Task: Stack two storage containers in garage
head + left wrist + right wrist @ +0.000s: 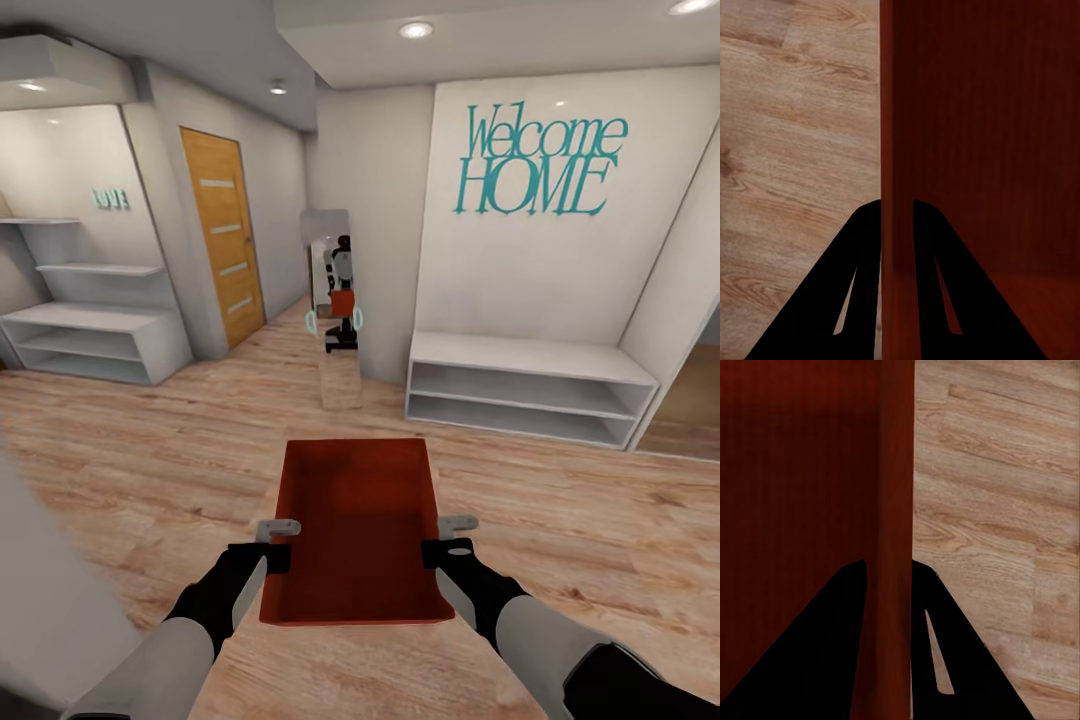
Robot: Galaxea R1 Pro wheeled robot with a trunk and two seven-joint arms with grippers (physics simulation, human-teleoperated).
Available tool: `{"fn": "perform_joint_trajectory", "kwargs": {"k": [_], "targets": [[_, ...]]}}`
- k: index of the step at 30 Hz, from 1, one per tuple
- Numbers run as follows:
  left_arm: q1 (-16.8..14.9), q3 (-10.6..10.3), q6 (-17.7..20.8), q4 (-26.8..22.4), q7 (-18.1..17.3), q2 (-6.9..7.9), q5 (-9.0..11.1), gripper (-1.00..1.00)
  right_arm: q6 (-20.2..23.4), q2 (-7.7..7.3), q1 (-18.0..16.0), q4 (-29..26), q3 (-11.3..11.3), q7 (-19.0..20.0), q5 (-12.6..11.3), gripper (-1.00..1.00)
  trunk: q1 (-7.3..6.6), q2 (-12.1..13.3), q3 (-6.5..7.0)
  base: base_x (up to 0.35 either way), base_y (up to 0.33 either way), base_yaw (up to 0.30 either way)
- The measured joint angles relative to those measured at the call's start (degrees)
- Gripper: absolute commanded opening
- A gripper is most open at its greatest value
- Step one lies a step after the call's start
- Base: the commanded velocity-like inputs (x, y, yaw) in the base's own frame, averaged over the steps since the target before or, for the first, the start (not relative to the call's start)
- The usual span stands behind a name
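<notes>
Head view: orange-red rectangular open-top plastic container (355, 525) is carried level over the light wood plank floor (150, 450), left gripper (276, 540) and right gripper (446, 538) each clamped astride a side wall. Opposed two-sided grip likely keeps it from tipping in transit. Orange-brown wooden door (224, 235) ahead-left.

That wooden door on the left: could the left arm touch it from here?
Probably not. The door stands well across the floor, and the left gripper is clamped on the bin.
</notes>
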Motion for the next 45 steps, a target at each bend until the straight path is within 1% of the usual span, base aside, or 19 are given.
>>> {"fn": "perform_joint_trajectory", "kwargs": {"k": [17, 34, 45], "targets": [[0.00, 0.00, -0.02, 0.00, -0.01, -0.01, 0.00, -1.00, 0.00, -0.03, 0.00, -0.02, 0.05, 0.02, -0.06, -1.00, 0.00, 0.00, 0.00, 0.322, 0.000, 0.005], [0.01, 0.00, 0.01, -0.01, -0.01, -0.01, -0.01, -1.00, -0.01, -0.04, 0.00, 0.01, 0.09, 0.05, -0.11, -1.00, 0.00, 0.00, 0.00, 0.322, 0.000, 0.248], [0.00, -0.02, -0.01, 0.00, -0.03, -0.04, -0.02, -1.00, -0.02, -0.12, 0.01, -0.03, 0.20, 0.09, -0.26, -1.00, 0.00, 0.00, 0.00, 0.322, 0.000, 0.030]]}}
